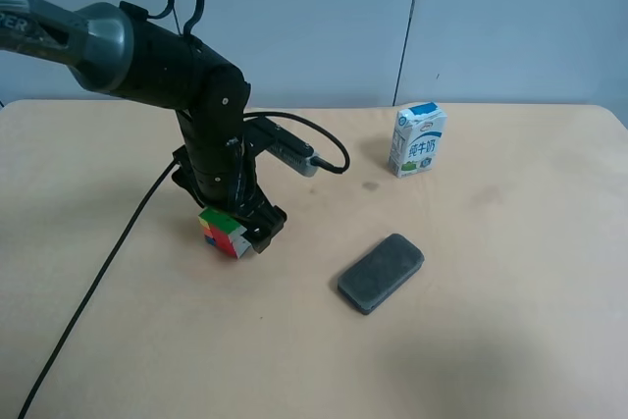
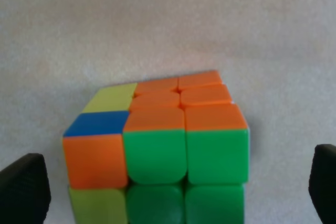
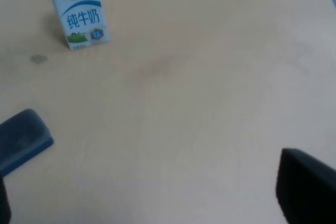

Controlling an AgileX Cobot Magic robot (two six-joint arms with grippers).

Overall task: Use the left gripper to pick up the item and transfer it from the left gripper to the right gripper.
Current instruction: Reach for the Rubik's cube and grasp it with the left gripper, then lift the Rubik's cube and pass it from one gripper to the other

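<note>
Left of centre in the high view, the black arm bends steeply down over the cube (image 1: pixel 223 233), which appears to rest on the table (image 1: pixel 510 242) with its green and red stickers showing. The arm's own camera shows why we read this as the moment before a grasp: the left pincer (image 2: pixel 173 184) stands wide open astride the cube. One dark tip is on each side and a strip of bare table shows between each tip and the stickers, so it has hold of nothing yet. We judge that the pincer is placed this way so the jaws can close on two opposite flat faces, which should give a firmer hold than the corners would. The right pincer (image 3: pixel 157 198) is seen only by its own camera, where the tips sit far apart with nothing but table between them. It too is open and empty, and we take it to be waiting clear of the pickup until the handover. The carton (image 1: pixel 417 140) stands upright in the upper right of the high view. The block (image 1: pixel 381 272) lies flat near the middle, well apart from the cube, so neither crowds the grasp. The arm's cable (image 1: pixel 88 291) trails off towards the lower left of the frame, away from the cube.
</note>
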